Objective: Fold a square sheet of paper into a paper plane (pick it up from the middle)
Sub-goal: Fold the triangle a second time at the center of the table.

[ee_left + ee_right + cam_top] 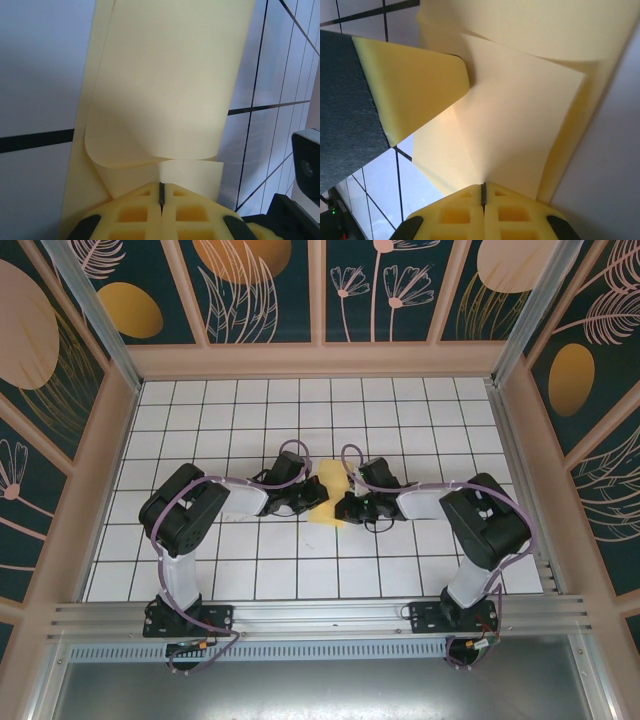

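- The sheet of paper (328,490) lies mid-table, partly folded, with 1 flap curling up.
- The left gripper (161,194), at the sheet's 9 o'clock, is clenched, seemingly pinching its edge.
- The right gripper (483,192), at 3 o'clock, is clamped on the sheet.

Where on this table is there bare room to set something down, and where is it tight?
Bare: the far tile rows of the table along the back wall, and the near tiles between the left arm and right arm. Crowded: the centre, where the left gripper and right gripper meet, both shut on the sheet of paper.
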`<control>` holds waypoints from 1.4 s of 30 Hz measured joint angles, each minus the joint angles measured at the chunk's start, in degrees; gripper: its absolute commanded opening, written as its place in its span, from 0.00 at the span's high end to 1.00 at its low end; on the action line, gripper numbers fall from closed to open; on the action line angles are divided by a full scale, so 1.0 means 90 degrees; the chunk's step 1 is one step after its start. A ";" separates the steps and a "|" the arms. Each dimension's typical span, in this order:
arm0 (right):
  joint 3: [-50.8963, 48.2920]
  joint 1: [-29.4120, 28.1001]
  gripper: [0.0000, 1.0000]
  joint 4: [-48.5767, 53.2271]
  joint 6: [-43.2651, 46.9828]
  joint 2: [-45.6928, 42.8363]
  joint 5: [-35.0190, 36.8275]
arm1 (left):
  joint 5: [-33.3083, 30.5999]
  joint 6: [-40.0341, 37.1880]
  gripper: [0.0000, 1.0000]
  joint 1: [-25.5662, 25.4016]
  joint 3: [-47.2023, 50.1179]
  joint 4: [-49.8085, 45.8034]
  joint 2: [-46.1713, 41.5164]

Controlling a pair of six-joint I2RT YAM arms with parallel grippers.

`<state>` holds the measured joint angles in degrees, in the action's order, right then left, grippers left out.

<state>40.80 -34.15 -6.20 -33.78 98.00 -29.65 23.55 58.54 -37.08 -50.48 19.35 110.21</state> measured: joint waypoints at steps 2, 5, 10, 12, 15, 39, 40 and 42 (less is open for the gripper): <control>-0.0005 0.0005 0.97 0.0000 0.0000 0.0005 -0.0002 | 0.0000 -0.0029 0.98 0.0000 0.0002 0.0000 0.0000; -0.0039 0.0012 0.98 -0.0058 0.0000 0.0007 -0.0022 | 0.0000 -0.0114 0.91 0.0000 0.0002 -0.0002 -0.0015; -0.0051 0.0024 0.98 -0.0102 -0.0002 0.0007 -0.0051 | 0.0041 -0.0262 0.79 0.0000 0.0019 -0.0002 -0.0112; -0.0051 0.0024 0.98 -0.0102 -0.0002 0.0007 -0.0051 | 0.0080 -0.0289 0.79 0.0000 0.0019 0.0017 -0.0141; -0.0051 0.0024 0.98 -0.0102 -0.0002 0.0007 -0.0051 | 0.0143 -0.0311 0.80 0.0000 0.0019 0.0017 -0.0131; -0.0124 0.0049 1.00 -0.0299 0.0000 0.0061 -0.0153 | -0.0214 -0.0707 0.89 0.0420 -0.0362 -0.0658 0.0010; -0.0136 0.0049 1.00 -0.0316 0.0000 0.0061 -0.0158 | -0.0243 -0.0746 0.89 0.0488 -0.0393 -0.0707 0.0010; -0.0136 0.0051 1.00 -0.0323 0.0000 0.0061 -0.0163 | -0.0333 -0.0809 0.89 0.0593 -0.0427 -0.0758 0.0012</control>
<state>39.57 -33.69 -9.10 -33.78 98.54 -31.11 20.56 51.27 -31.75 -54.33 12.53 110.32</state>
